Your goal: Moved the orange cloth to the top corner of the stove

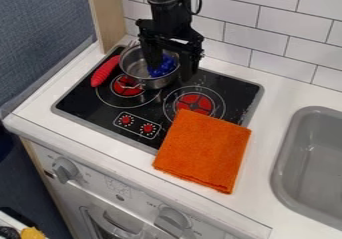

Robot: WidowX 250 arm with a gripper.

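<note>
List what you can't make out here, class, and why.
All in the camera view:
- Near right corner of the stove: under the orange cloth.
- Blue thing in the pot: too small to identify, partly behind the gripper.
- Sink: cut off by the right edge.
- Yellow thing: cut off by the bottom edge.

Some things are two, others are one.
I count two burners, two red dials, two front knobs; also one pot, one cloth, one stove, one sink.
</note>
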